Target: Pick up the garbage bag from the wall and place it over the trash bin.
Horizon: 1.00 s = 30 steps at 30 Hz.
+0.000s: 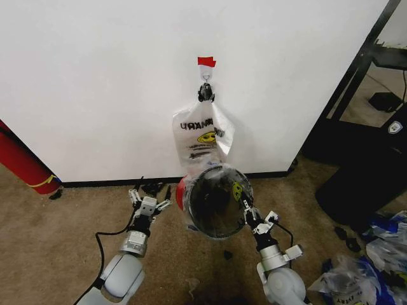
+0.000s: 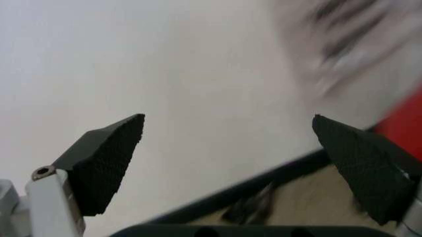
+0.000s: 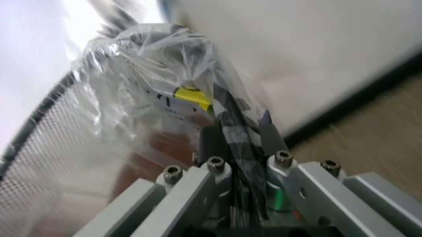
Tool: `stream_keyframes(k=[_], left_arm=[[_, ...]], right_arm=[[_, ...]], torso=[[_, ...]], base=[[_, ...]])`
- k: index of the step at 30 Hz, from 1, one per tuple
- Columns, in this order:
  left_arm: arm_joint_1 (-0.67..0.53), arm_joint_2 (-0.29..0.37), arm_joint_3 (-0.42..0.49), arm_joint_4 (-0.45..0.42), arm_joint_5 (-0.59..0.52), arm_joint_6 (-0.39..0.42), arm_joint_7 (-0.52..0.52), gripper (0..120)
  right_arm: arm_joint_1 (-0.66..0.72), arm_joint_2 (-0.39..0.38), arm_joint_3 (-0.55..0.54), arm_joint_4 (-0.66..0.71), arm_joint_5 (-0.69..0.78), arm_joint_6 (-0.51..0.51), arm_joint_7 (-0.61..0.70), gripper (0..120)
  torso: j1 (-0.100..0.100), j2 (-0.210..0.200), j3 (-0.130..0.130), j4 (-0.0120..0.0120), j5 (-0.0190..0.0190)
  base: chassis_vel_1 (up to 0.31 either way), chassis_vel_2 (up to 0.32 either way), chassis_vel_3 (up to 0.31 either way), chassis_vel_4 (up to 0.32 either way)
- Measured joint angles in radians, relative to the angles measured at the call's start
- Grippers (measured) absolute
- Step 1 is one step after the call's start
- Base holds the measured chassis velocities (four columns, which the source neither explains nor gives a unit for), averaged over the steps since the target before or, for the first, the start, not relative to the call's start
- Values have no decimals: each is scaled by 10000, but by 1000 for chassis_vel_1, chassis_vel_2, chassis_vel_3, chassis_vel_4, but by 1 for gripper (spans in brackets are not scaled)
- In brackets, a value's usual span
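Left gripper [image 1: 149, 202], left of the trash bin [image 1: 218, 202]: jaws spread wide, empty, near the black baseboard of the wall [image 1: 95, 76]; in the left wrist view, pads [image 2: 108, 168] parted with only wall and baseboard between them. Trash bin at centre, standing against the wall, directly below the hook [image 1: 205, 76] and the red tape [image 1: 206, 61]. Garbage bag [image 1: 234, 184] draped over the bin's rim, film bunched on the right side. A second bag [image 1: 202, 135] with mirror-reversed print hanging from the hook above the bin. Right gripper [image 1: 257, 220] at the bin's right rim, clamped on the garbage bag; in the right wrist view, film pinched between narrow fingers [image 3: 211, 140], bag running from the jaws toward the bin mesh. Right arm nearer the bag.
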State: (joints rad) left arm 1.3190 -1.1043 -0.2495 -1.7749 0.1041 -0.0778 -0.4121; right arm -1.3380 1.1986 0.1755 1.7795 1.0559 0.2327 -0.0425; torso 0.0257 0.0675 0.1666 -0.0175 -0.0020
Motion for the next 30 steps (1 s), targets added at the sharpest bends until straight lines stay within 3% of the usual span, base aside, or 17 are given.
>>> stream_keyframes(k=[4, 6, 12, 22, 30], left_arm=[[3, -35, -125, 454, 198, -17, -173, 100], [54, -51, -145, 655, 270, -51, -220, 100], [130, -159, 66, 530, 356, -9, -205, 100], [131, -246, 138, 589, 490, -14, -167, 100], [178, -259, 163, 561, 560, -42, -152, 100]], right_arm=[[109, -109, -56, 499, 38, -870, 1236, 0], [345, -198, -69, 756, 31, -1801, 2232, 0], [987, -226, -3, 605, 7, -3482, 3879, 0], [1534, -334, -59, 546, -163, -4515, 4738, 0], [1533, -333, -22, 609, -107, -4667, 4784, 26]], torso=[[0, 0, 0, 0, -2], [0, 0, 0, 5, -1], [0, 0, 0, 1, 4], [0, 0, 0, 1, -1], [0, 1, 0, 1, 2]], base=[[0, 0, 0, 0], [0, 0, 0, 0], [0, 0, 0, 0], [0, 0, 0, 0], [0, 0, 0, 0]])
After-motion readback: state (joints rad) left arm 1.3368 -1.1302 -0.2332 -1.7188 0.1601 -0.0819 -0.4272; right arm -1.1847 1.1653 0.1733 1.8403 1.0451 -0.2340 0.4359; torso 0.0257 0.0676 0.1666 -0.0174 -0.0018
